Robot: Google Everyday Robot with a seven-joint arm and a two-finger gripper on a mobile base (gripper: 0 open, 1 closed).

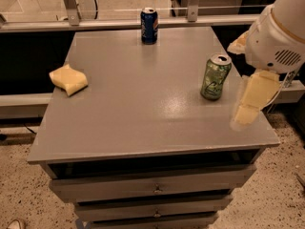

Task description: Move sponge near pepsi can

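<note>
The pale yellow sponge (69,79) lies near the left edge of the grey table (143,104). The dark blue pepsi can (149,25) stands upright at the middle of the table's far edge, far from the sponge. My gripper (243,73) hangs at the table's right edge, just right of a green can, a long way from the sponge. Its pale yellow fingers (250,101) are spread apart and hold nothing.
A green can (215,78) with a light pattern stands upright on the right part of the table, close to my gripper. Drawers (155,189) sit below the tabletop. A rail (119,23) runs behind the table.
</note>
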